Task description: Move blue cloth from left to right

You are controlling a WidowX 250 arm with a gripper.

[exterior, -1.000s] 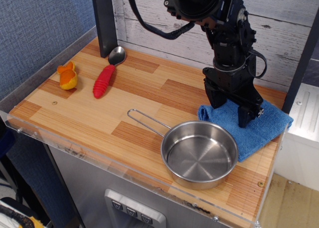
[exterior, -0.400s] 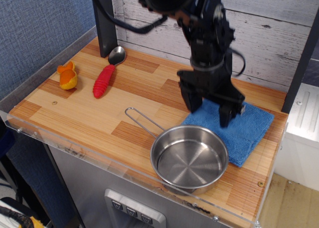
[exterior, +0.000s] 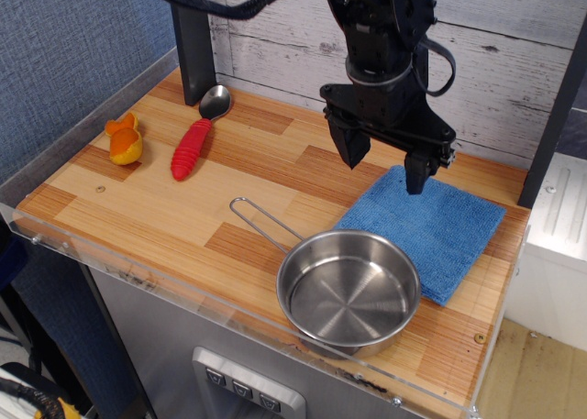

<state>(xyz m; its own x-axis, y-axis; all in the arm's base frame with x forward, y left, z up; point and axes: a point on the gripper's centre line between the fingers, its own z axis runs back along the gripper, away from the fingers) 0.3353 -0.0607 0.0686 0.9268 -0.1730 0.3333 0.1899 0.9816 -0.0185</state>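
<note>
The blue cloth lies flat on the right part of the wooden table, its near-left edge tucked under the rim of the steel pan. My gripper hangs above the cloth's far-left corner, clear of it. Its two dark fingers stand apart and hold nothing.
A red-handled spoon and an orange toy lie at the back left. A dark post stands at the back left corner. The pan's wire handle points left. A clear acrylic lip runs along the table's front edge.
My gripper slid the cloth and pan a little to the left, then let go and rose off the cloth, which now lies flat.
</note>
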